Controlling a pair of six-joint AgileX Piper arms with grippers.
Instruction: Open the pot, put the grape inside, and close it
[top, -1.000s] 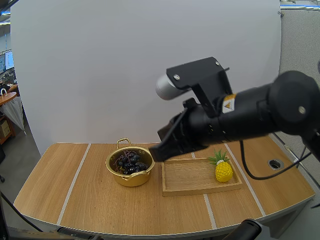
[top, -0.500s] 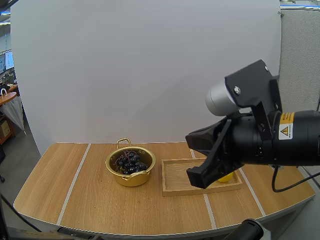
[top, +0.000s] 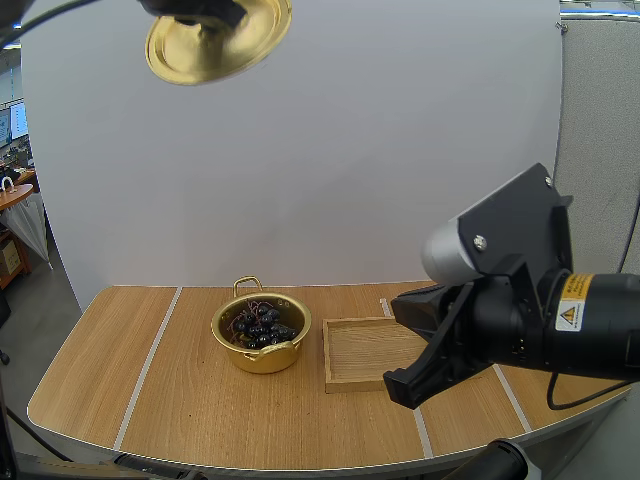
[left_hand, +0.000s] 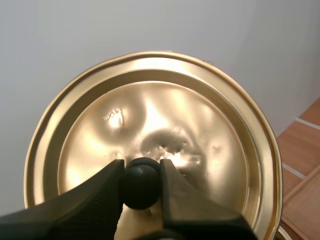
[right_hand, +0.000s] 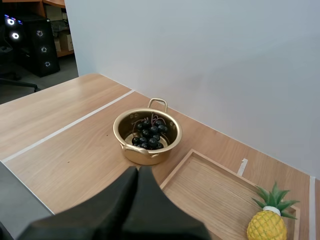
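Note:
The gold pot (top: 260, 345) stands uncovered on the table, with a bunch of dark grapes (top: 258, 327) inside it. Its gold lid (top: 215, 42) hangs high above the table's left side. My left gripper (top: 205, 15) holds the lid from above. In the left wrist view the left gripper (left_hand: 141, 172) is shut on the black knob (left_hand: 141, 186) of the lid (left_hand: 150, 125). My right gripper (top: 402, 385) is over the wooden tray's near edge, well clear of the pot. In the right wrist view the right gripper (right_hand: 137, 171) is a shut wedge short of the pot (right_hand: 147, 145) and its grapes (right_hand: 147, 136).
A wooden tray (top: 365, 350) lies right of the pot. A yellow toy pineapple (right_hand: 268, 225) stands at the right end of the tray (right_hand: 220, 187); my right arm covers it in the high view. White stripes cross the tabletop.
My right arm has pulled back from beside the pot to the right and nearer, over the tray. The lid, held by my left gripper, has come into view high at the left.

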